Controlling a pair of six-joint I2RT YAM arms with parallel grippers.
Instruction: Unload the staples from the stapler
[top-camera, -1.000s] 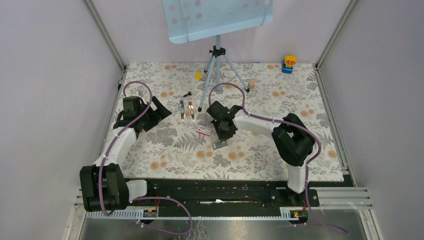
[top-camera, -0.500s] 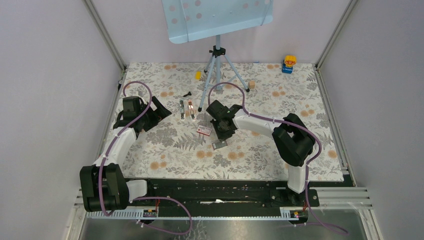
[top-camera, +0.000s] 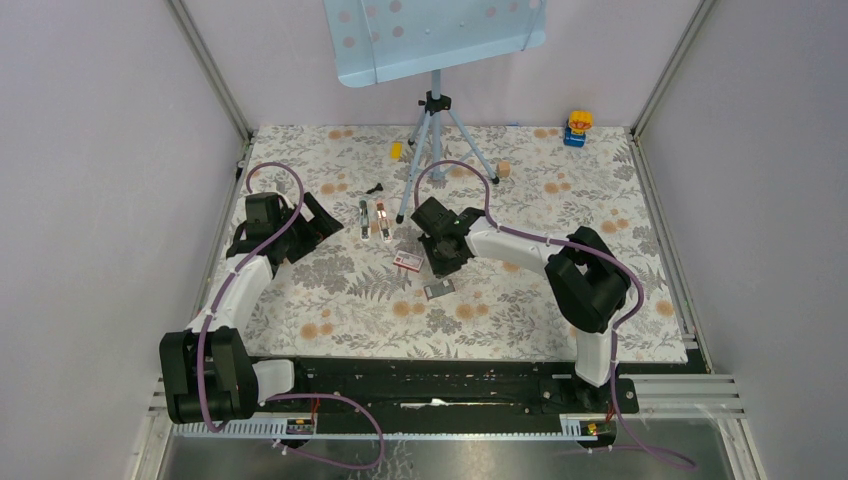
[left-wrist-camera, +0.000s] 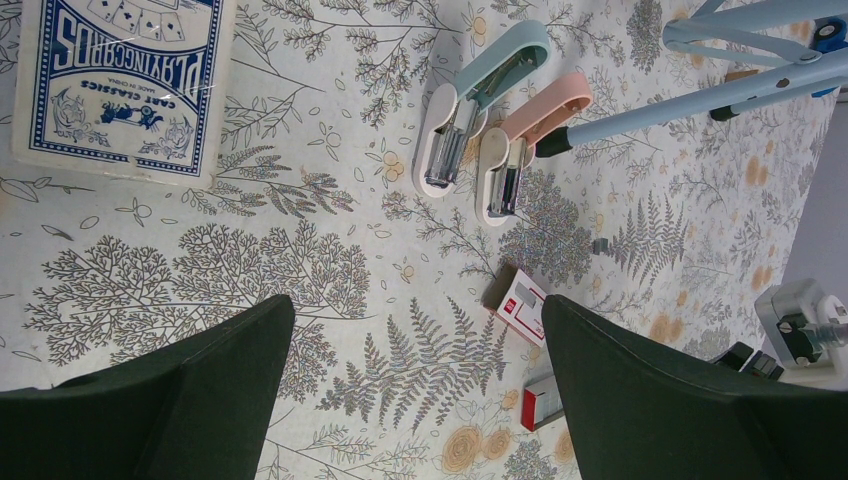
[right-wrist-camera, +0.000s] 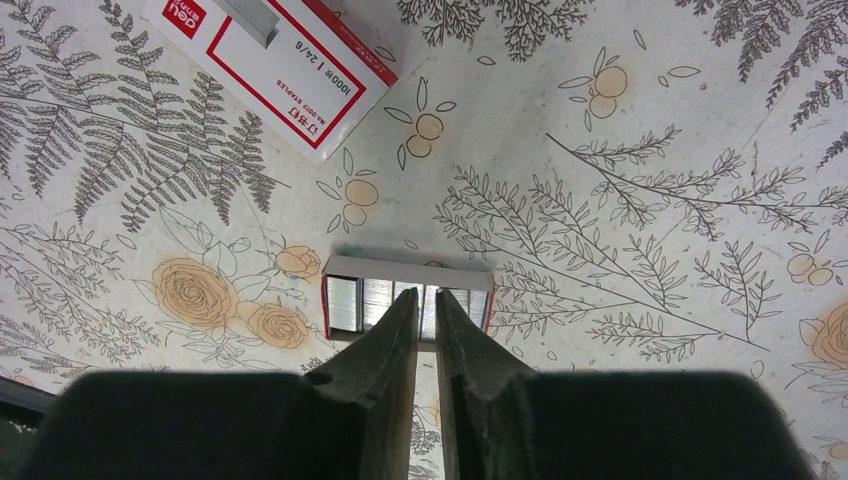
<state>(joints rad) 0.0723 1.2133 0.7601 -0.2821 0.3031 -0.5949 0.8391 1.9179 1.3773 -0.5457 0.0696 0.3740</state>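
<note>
My left gripper is spread wide with nothing in it, hanging over the table. The pink stapler lies flipped open just ahead of it, right beside a teal stapler. My right gripper is down to a thin slit above an open staple tray. Can't tell if it's pinching anything.

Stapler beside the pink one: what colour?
It's a pale teal plastic stapler, white underneath; left wrist view shows best.
</note>
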